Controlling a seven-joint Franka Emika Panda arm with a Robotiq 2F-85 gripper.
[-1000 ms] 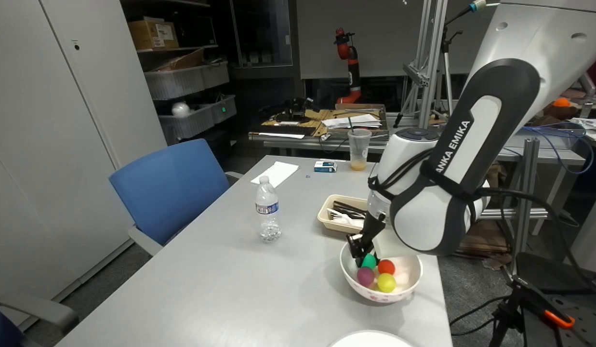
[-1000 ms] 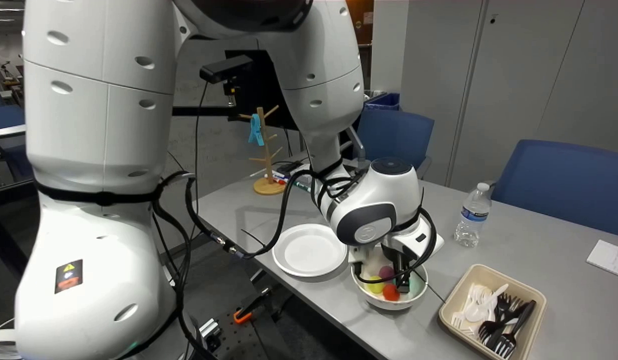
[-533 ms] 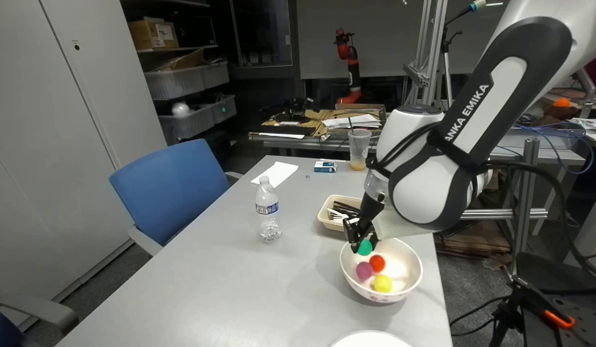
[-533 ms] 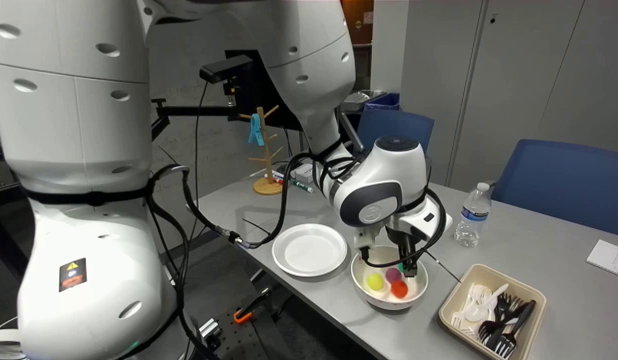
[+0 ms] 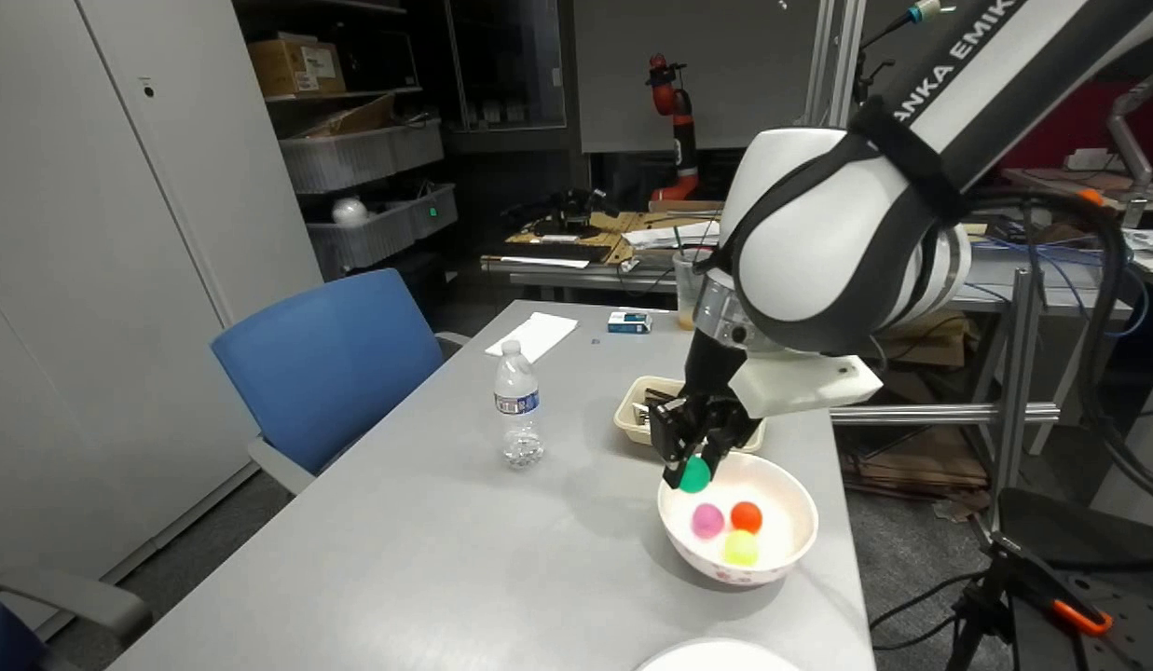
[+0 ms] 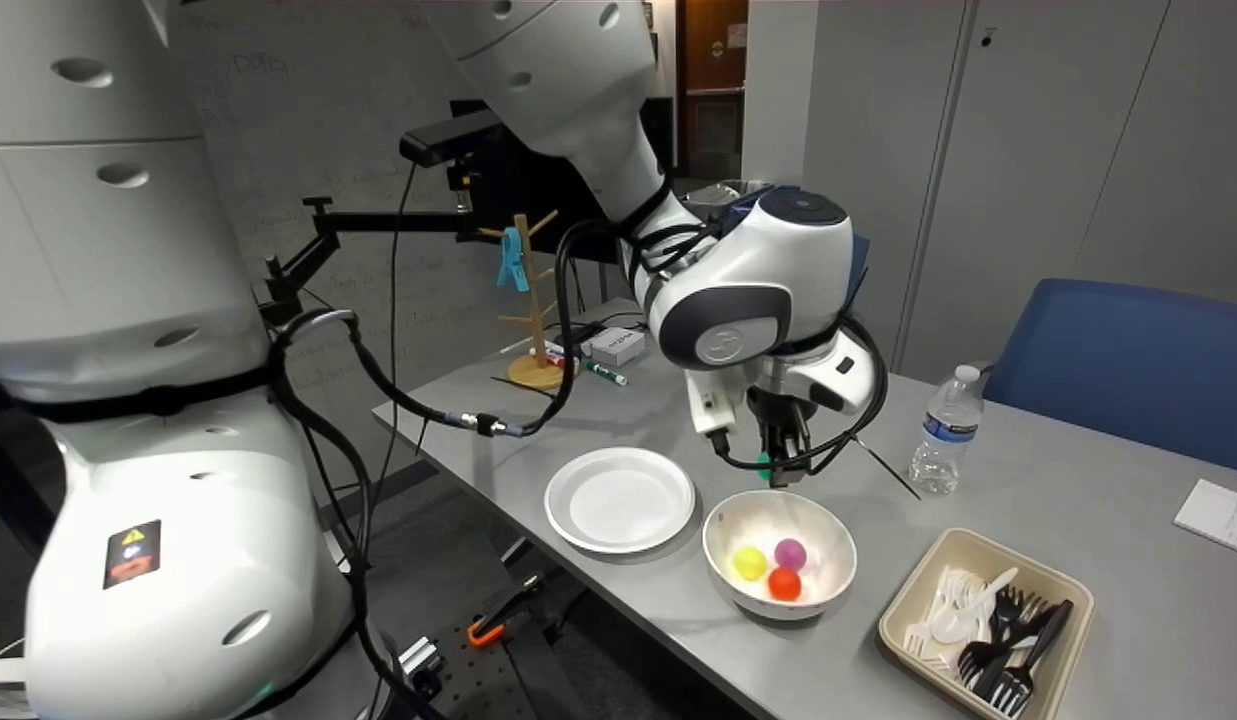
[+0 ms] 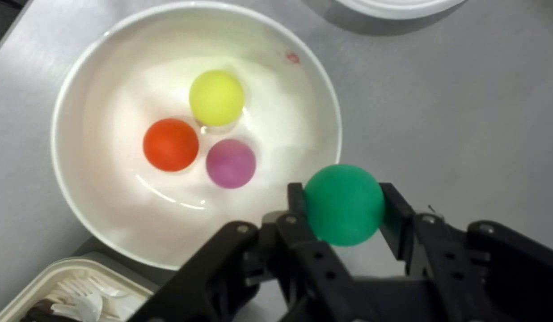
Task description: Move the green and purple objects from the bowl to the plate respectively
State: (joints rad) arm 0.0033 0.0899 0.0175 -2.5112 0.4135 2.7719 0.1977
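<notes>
My gripper (image 7: 343, 194) is shut on the green ball (image 7: 344, 210), a finger pad on each side of it. In an exterior view the green ball (image 5: 694, 476) hangs above the bowl's edge; in another exterior view the gripper (image 6: 778, 475) largely hides it and is above the bowl (image 6: 823, 525). The purple ball (image 7: 230, 163) lies in the white bowl (image 7: 97, 214) and shows in both exterior views (image 5: 707, 521) (image 6: 790, 554). The white plate (image 6: 620, 500) stands beside the bowl with nothing on it; only its edge shows in the wrist view (image 7: 397, 8).
A yellow ball (image 7: 217, 98) and a red ball (image 7: 170, 145) also lie in the bowl. A beige tray of cutlery (image 6: 1068, 640) stands near the bowl. A water bottle (image 6: 946, 430) and a wooden stand (image 6: 535, 373) are on the table.
My gripper has risen out of the bowl with the green ball held in it. The purple, red and yellow balls have shifted slightly inside the bowl.
</notes>
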